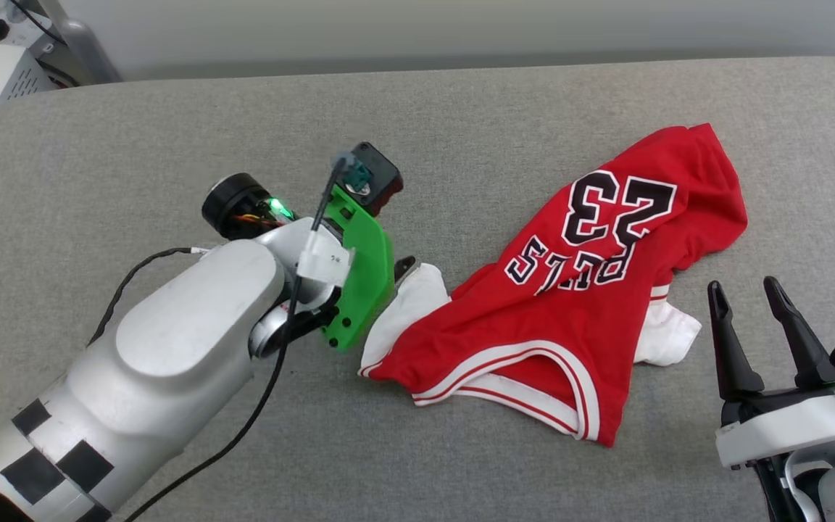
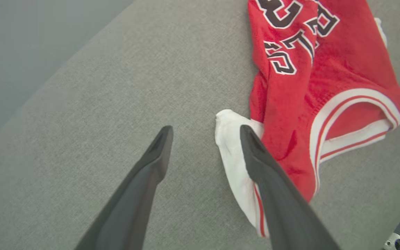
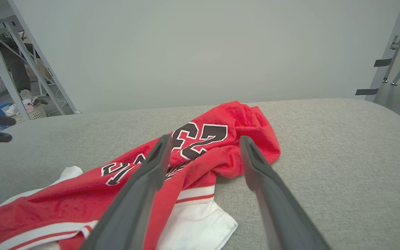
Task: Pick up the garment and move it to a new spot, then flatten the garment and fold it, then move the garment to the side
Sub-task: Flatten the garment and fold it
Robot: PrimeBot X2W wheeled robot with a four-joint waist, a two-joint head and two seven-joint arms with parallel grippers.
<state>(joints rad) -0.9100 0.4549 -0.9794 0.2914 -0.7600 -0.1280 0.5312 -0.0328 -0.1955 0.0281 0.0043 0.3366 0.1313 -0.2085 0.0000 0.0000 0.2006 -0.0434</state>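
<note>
A grey fabric-covered worktop (image 1: 171,123) carries the garment (image 1: 570,312), a red basketball shirt lying crumpled, a little toward 3 o'clock from the middle of the head view. Its black number 23 and lettering face up and read upside down. One white sleeve (image 1: 410,304) sticks out at the shirt's 9 o'clock end, another (image 1: 667,333) at its 4 o'clock side. A red-and-white striped opening lies at 6 o'clock.

The left tool (image 2: 205,132) sits at the shirt's 9 o'clock, behind a green wrist bracket (image 1: 363,275). Its two dark fingers are spread wide and grip nothing. In the left wrist view, one finger (image 2: 255,156) crosses over the white sleeve; whether it touches the cloth cannot be told.

The right tool (image 1: 744,290) stands at 4 o'clock in the head view, fingers spread and empty, near the shirt but apart from it.
</note>
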